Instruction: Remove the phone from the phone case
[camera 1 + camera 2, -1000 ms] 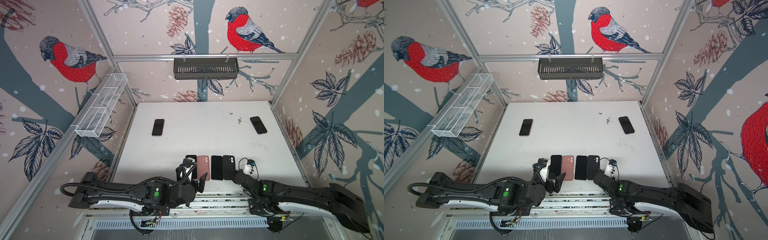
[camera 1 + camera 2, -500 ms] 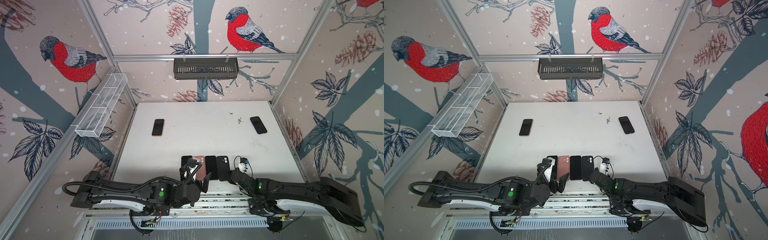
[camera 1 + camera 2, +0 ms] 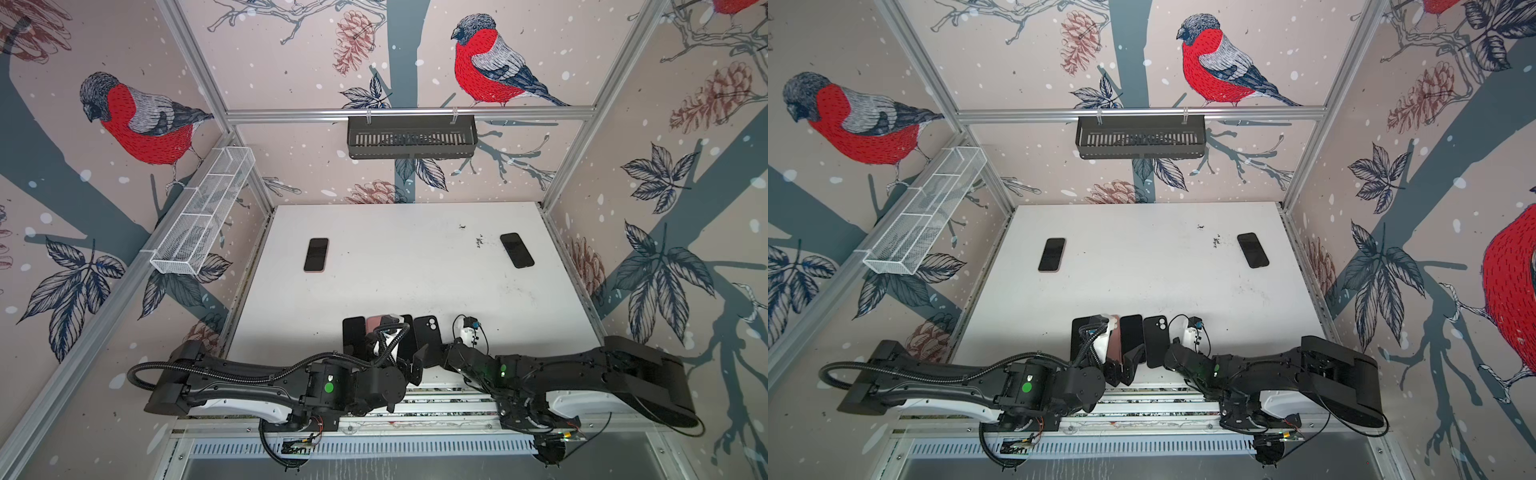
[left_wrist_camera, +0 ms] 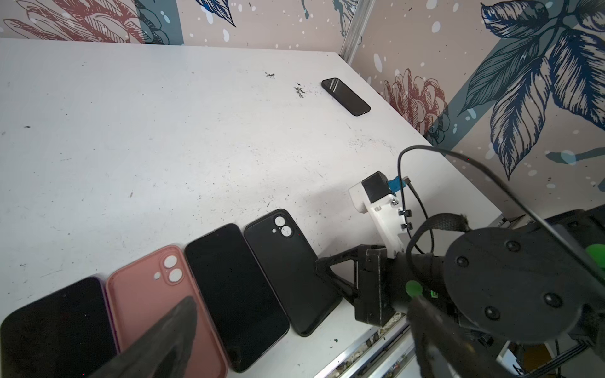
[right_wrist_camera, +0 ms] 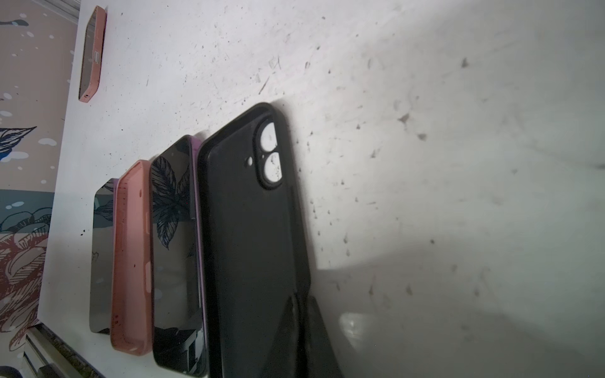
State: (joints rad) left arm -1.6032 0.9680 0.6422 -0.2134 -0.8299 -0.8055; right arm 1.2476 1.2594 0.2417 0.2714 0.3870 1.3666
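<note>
Black soft-plastic phone case (image 4: 288,271), empty, flat near white table (image 4: 163,131) front edge, just beside purple-rimmed dark phone (image 4: 235,294). Looks already extracted, little left. Right gripper (image 4: 322,266) closed at case's right side, hold unclear; left gripper (image 3: 1121,368) spread wide, holding nothing.

desk (image 4: 163,131): white, matt, seen scuffed and specked | black phone case (image 5: 252,245): matt, rubber-like, dust is seen | pink phone case (image 4: 140,294): matt, smooth | phone screen (image 5: 173,229): glossy, leaves are reflected | frame rail (image 3: 407,113): brushed metal
</note>
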